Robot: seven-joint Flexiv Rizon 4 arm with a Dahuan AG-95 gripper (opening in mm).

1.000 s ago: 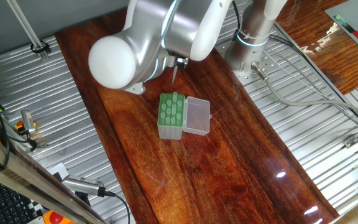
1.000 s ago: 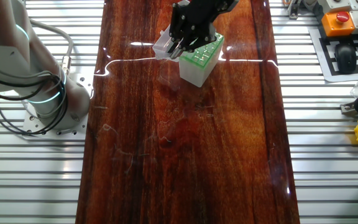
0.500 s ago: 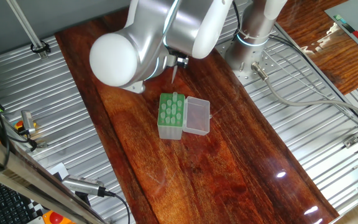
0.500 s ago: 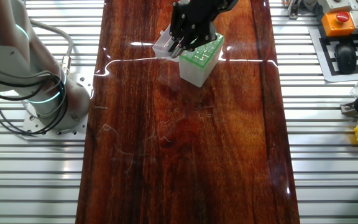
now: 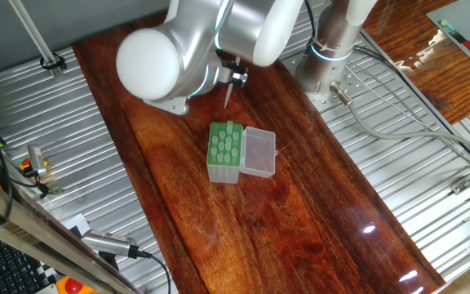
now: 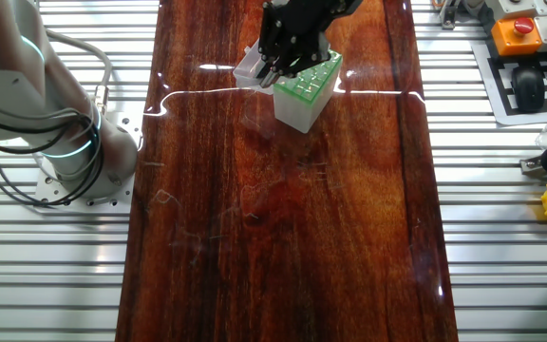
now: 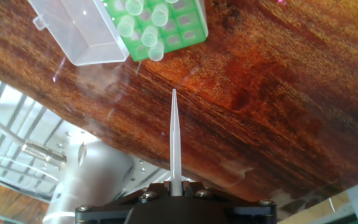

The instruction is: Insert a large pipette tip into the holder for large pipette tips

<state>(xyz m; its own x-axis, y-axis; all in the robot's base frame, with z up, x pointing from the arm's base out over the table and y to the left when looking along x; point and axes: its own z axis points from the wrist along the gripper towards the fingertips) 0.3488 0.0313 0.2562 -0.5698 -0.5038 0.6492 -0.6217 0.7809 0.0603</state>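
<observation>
**Hand view: tip gripped, holder not yet under it**

Hand view is my best look. Largest first: the wooden table fills the frame. The holder for large pipette tips sits at the top edge, green grid up, a few tips already seated, with its clear lid hinged open beside it. The large pipette tip sticks straight out of the gripper, pinched partway along its body between the fingers, point hanging over bare wood just short of the holder.

One fixed view agrees: tip up in the air, holder below and to one side, apart.

Handling, my guess: very light, thin-walled, slick plastic, slightly flexible at the point. Hold below the wide collar, as now. Side load on the point would likely bend it or skew it in the grip, so I'd line up over an empty hole before descending.
</observation>
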